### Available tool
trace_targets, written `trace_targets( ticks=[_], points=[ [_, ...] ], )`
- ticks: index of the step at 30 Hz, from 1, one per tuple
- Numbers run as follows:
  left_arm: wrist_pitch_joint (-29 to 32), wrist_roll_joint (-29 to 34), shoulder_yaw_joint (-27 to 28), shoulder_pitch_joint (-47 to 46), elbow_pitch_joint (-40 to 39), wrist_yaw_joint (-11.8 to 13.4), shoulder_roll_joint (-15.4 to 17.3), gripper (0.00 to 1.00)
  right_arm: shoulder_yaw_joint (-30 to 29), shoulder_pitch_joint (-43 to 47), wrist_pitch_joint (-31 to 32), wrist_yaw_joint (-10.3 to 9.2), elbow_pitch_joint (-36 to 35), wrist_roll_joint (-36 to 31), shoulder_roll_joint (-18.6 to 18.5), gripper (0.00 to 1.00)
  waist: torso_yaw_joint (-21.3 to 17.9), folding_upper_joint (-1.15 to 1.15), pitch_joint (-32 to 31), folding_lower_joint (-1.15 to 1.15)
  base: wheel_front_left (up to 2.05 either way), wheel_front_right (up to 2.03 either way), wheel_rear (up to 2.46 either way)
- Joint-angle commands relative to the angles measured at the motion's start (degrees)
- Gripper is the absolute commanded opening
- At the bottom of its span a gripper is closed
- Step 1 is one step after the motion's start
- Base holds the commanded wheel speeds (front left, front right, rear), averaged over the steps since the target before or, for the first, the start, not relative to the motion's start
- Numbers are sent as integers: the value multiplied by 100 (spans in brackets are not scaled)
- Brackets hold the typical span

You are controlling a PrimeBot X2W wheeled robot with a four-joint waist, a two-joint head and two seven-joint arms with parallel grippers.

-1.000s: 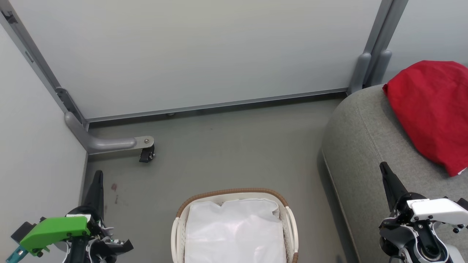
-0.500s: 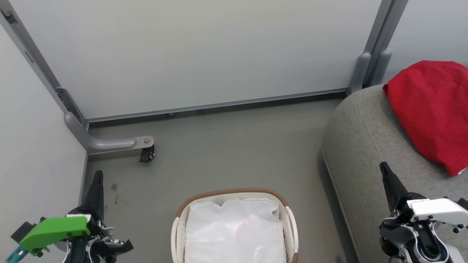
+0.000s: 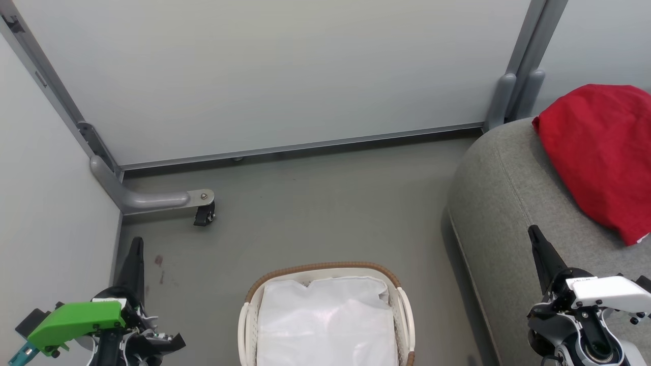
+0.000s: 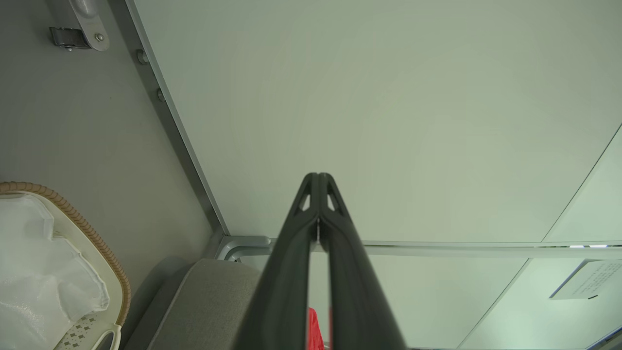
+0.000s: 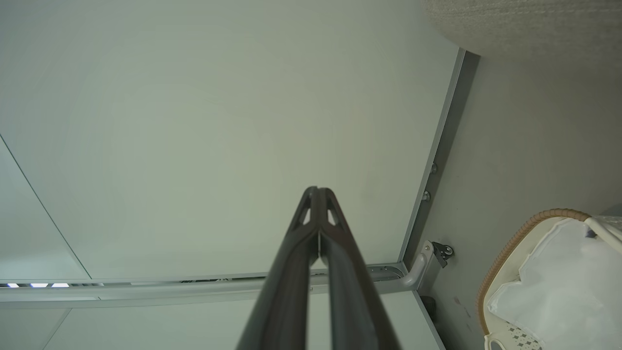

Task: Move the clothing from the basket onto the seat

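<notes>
Head view: we see the basket (image 3: 325, 267) showing a white liner (image 3: 325, 325) and no red. The clothing (image 3: 595, 157), a red heap, lies on the seat (image 3: 503, 203) right of the basket, so the task looks done. The basket's near end is cut off. The left gripper (image 3: 136, 244) and right gripper (image 3: 535, 235) flank the basket, each pressed together and empty.

Left wrist view: a red sliver peeks past the gripper.

Right wrist view: we cannot see beneath the liner.
</notes>
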Motion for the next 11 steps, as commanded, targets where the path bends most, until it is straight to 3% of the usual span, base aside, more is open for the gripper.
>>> trace_targets(
  ticks=[1, 11],
  points=[
    [23, -19, 11, -58, -8, -24, 26, 0, -8, 59, 16, -2, -19, 19, -37, 0, 0, 0, 0, 0, 0, 0, 0],
    [22, -19, 10, -58, -8, -24, 26, 0, -8, 59, 16, -2, -19, 19, -37, 0, 0, 0, 0, 0, 0, 0, 0]
  ],
)
